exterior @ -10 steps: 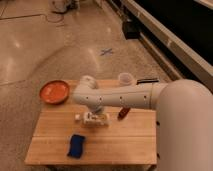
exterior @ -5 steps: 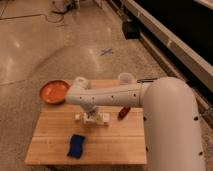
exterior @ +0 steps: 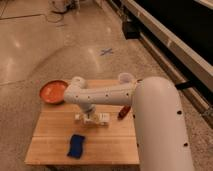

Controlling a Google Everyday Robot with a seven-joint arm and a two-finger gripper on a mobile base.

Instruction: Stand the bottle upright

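Gripper [exterior: 90, 116] low over the middle of the wooden table [exterior: 55, 150], pointed down at the tabletop, jaws spread wide. Carried on a white arm [exterior: 102, 94] reaching leftward above the table's far half, out of the bulky white robot body [exterior: 160, 130] at the table's right side. Small white bottle [exterior: 101, 119] flat on its side at the table's middle, directly under the gripper, long axis running left to right, resting on the wood and not yet upright. Impossible to tell whether touched by the claw or merely straddled. Blue sponge [exterior: 76, 145] on the table's near half, left of centre. Small dark red tapered object [exterior: 122, 112] toward the table's right side, close against the robot body. Translucent white cup [exterior: 125, 78] at the table's far edge, right of centre, partly behind the arm. Orange plate [exterior: 52, 91] at the table's far left corner, hanging over the edge. Blue cross mark [exterior: 106, 51] on the speckled floor well beyond the table's far side.
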